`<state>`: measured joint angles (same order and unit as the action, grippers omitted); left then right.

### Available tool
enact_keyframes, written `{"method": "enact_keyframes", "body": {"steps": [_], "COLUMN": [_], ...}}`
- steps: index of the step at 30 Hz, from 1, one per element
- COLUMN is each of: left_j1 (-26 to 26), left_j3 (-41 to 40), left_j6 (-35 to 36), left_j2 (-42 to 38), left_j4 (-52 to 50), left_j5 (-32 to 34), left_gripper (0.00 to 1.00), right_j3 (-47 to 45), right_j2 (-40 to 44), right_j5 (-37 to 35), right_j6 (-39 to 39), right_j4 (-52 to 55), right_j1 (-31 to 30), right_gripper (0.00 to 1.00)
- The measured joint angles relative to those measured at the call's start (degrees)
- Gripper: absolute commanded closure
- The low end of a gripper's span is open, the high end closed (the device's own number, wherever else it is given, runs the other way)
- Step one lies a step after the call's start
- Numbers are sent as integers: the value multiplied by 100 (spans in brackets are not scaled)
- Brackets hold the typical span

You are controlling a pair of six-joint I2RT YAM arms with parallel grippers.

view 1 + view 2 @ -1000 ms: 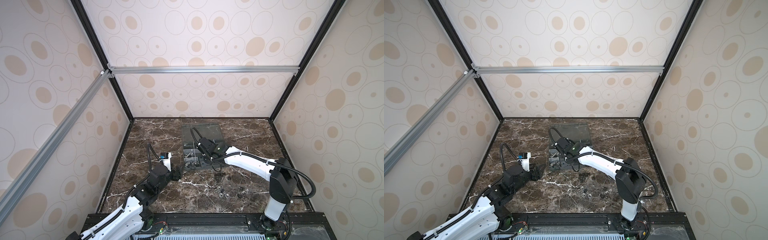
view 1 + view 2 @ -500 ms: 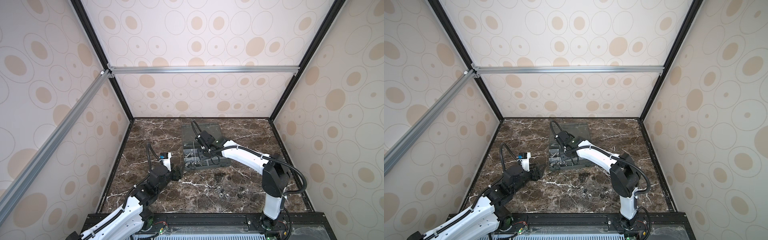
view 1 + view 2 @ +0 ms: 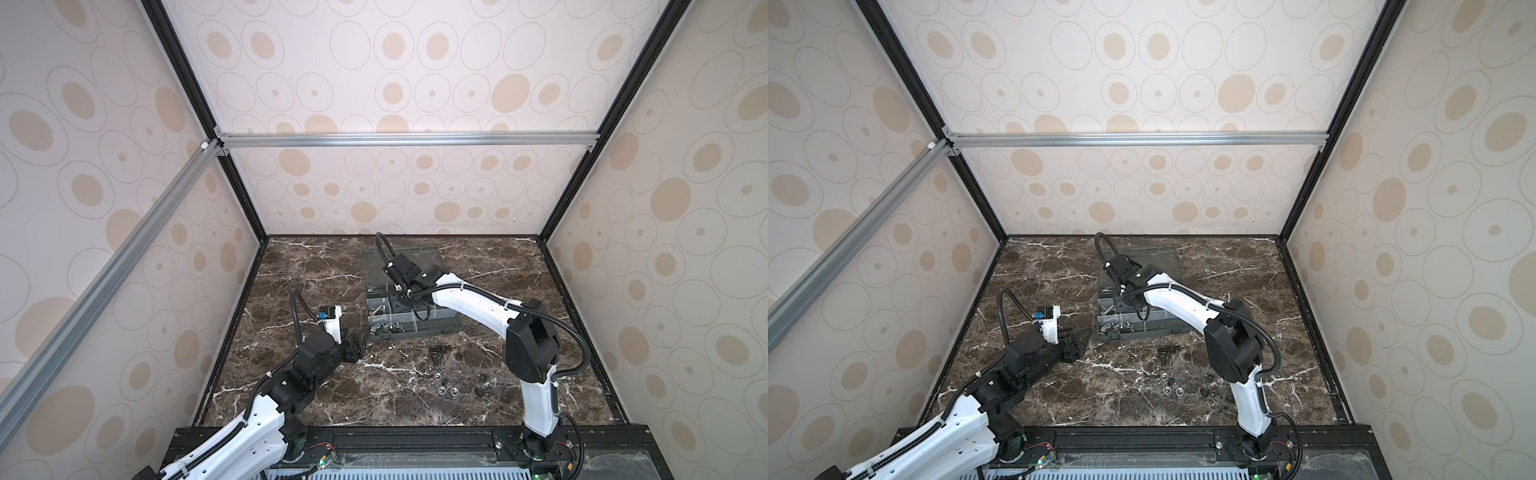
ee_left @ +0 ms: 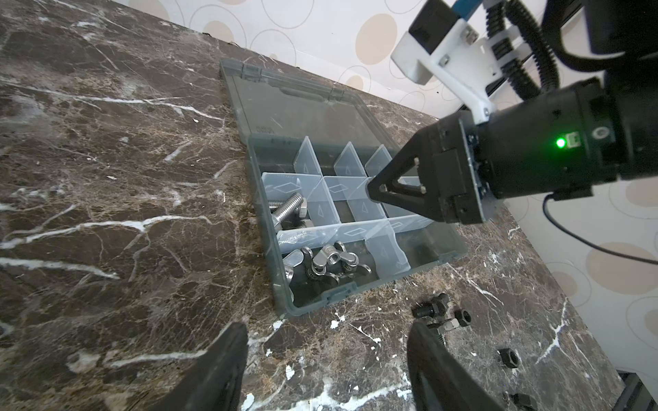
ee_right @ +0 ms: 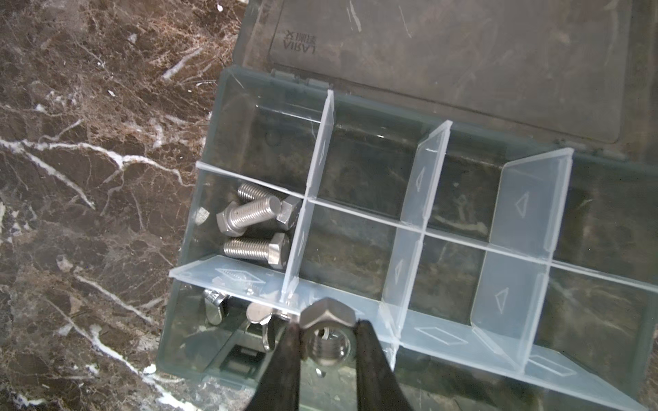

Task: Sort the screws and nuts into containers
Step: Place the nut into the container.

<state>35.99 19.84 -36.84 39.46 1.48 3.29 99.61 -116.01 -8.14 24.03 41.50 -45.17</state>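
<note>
The grey organiser box (image 3: 440, 328) (image 3: 1158, 331) lies open mid-table, its containers split by pale dividers. My right gripper (image 5: 328, 332) (image 3: 401, 300) hangs over its left part, shut on a silver hex nut (image 5: 327, 315). One left container holds silver screws (image 5: 249, 217) (image 4: 288, 210). The front-left container holds winged nuts (image 4: 327, 261) (image 5: 261, 320). My left gripper (image 4: 327, 356) (image 3: 360, 347) is open and empty, low over the table just off the box's front-left corner. Loose black screws and nuts (image 4: 432, 309) (image 3: 440, 353) lie in front of the box.
Silver nuts (image 3: 446, 388) (image 3: 1172, 388) and small black pieces (image 3: 482, 384) are scattered on the marble between the box and the right arm's base. The box's lid (image 5: 463, 71) lies flat behind it. Patterned walls close in the table on three sides.
The right arm has swung a little towards the back and left over the box, still holding the nut. The left arm has stayed where it was.
</note>
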Motion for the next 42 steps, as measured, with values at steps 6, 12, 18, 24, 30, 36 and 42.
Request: {"method": "enact_keyframes", "body": {"steps": [6,12,18,24,30,36,42], "left_j1": [0,0,0,0,0,0,0], "left_j3": [-68,-92,-96,-125,-155,-157,-157], "left_j6": [-81,-138,-192,-223,-245,-262,-269], "left_j2": [4,11,11,9,9,9,11], "left_j4": [28,66,72,90,103,105,107], "left_j5": [-4,-4,-4,-4,-13,-26,-44], "left_gripper": [29,29,29,29,29,29,29], "right_j3": [186,267,315,334,334,334,334], "right_j2": [-345,-728,-957,-968,-968,-968,-957], "right_j5": [76,133,216,236,238,243,258], "right_j6": [-33,-33,-33,-33,-42,-33,-31], "right_j4": [-31,-33,-31,-31,-22,-15,-17], "right_j1": [129,238,282,286,286,286,286], "right_gripper": [81,80,79,73,61,55,54]}}
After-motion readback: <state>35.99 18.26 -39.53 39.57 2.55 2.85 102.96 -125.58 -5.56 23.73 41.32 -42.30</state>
